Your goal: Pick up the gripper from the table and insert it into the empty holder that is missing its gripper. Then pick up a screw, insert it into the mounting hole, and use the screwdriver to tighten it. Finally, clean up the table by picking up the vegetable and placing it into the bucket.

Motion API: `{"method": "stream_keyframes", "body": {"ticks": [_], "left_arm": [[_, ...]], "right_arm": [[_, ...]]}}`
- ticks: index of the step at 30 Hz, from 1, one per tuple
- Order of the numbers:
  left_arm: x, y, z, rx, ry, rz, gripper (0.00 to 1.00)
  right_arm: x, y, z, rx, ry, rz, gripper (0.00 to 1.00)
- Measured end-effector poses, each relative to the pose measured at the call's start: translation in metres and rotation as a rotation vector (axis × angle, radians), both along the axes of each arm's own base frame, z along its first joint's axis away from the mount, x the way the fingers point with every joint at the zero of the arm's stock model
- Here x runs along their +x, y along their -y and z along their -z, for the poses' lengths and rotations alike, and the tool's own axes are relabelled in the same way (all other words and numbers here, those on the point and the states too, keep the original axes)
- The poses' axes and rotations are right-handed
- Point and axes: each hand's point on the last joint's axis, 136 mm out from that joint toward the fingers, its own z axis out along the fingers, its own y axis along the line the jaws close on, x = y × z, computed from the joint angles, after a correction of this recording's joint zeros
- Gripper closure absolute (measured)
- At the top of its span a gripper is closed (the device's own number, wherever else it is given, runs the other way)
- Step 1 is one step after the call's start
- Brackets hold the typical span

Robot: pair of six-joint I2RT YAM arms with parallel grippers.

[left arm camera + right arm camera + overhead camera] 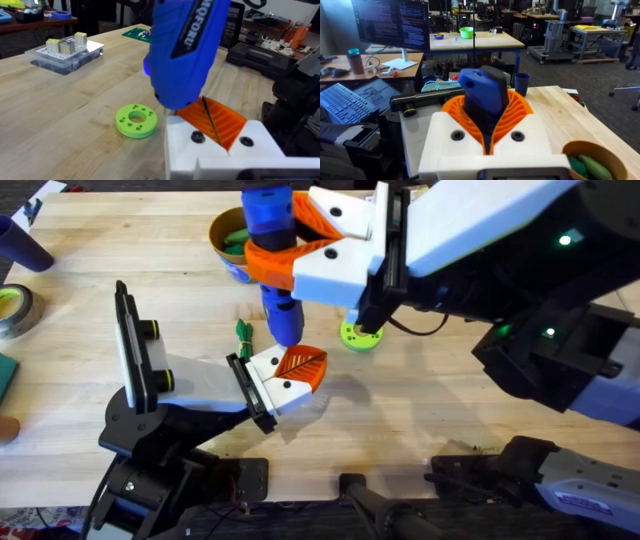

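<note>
At the middle of the table (480, 435), the right gripper (300, 250) is clenched on the blue screwdriver (275, 240), tip down near the left gripper's white-and-orange fingers. This is not screw tightening; next it calls for moving the screwdriver away from the left gripper. The left gripper is shut. Green vegetables lie in the bucket (222, 235).

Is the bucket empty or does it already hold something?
Not empty: green pieces lie inside the bucket, also visible in the right wrist view.
</note>
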Motion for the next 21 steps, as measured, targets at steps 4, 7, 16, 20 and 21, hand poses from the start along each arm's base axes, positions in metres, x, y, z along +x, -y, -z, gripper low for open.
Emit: {"method": "stream_keyframes", "body": {"ticks": [4, 7, 16, 20, 21], "left_arm": [[0.000, 0.000, 0.004, 0.005, -0.019, 0.000, 0.986], [0.000, 0.000, 0.004, 0.006, -0.021, -0.004, 0.986], [0.000, 0.000, 0.004, 0.006, -0.021, -0.004, 0.986], [0.000, 0.000, 0.004, 0.006, -0.021, -0.004, 0.986], [0.000, 0.000, 0.004, 0.006, -0.021, -0.004, 0.986]], "right_arm": [[0.005, -0.001, 0.007, -0.019, -0.012, 0.009, 0.963], [0.009, 0.000, 0.007, -0.012, -0.006, 0.020, 0.963], [0.004, 0.015, -0.026, 0.082, 0.097, 0.041, 0.962], [-0.004, 0.022, -0.040, 0.114, 0.115, 0.033, 0.963], [-0.006, 0.023, -0.043, 0.122, 0.111, 0.030, 0.962]]}}
